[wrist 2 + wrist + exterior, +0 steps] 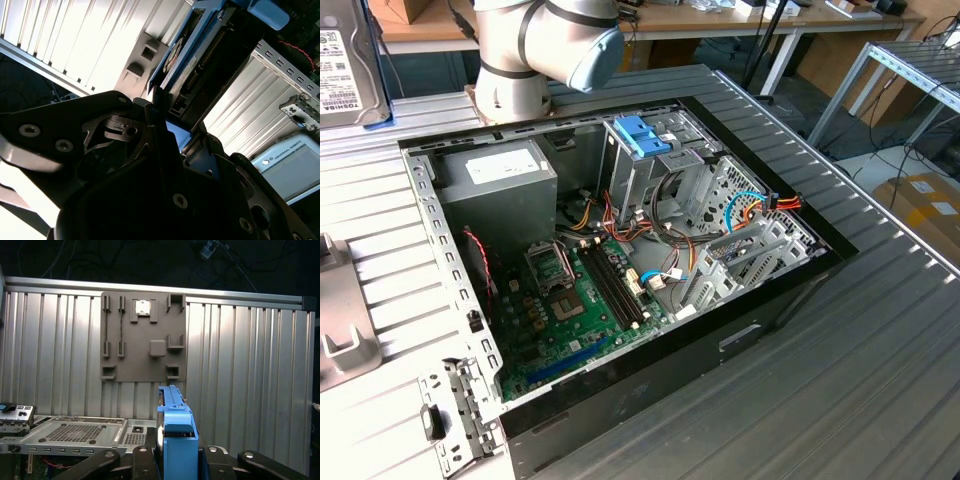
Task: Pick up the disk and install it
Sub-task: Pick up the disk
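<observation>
The disk (pixel 345 65) shows at the exterior view's far upper left, dark metal with a white label facing the camera, up above the table. In both wrist views I see it edge-on, with its blue side rail (pixel 176 422) standing between my black fingers (pixel 142 460). My gripper (pixel 176 455) is shut on the disk (pixel 192 67), one finger on each flat side. The gripper (pixel 167 127) holds it above the ribbed metal table, beside the open computer case (pixel 620 260).
Inside the case are a grey power supply (pixel 500 175), a metal drive cage with a blue latch (pixel 645 135), a motherboard (pixel 580 300) and loose cables. A grey holder plate (pixel 143 337) lies on the table. A teach pendant (pixel 290 167) rests nearby.
</observation>
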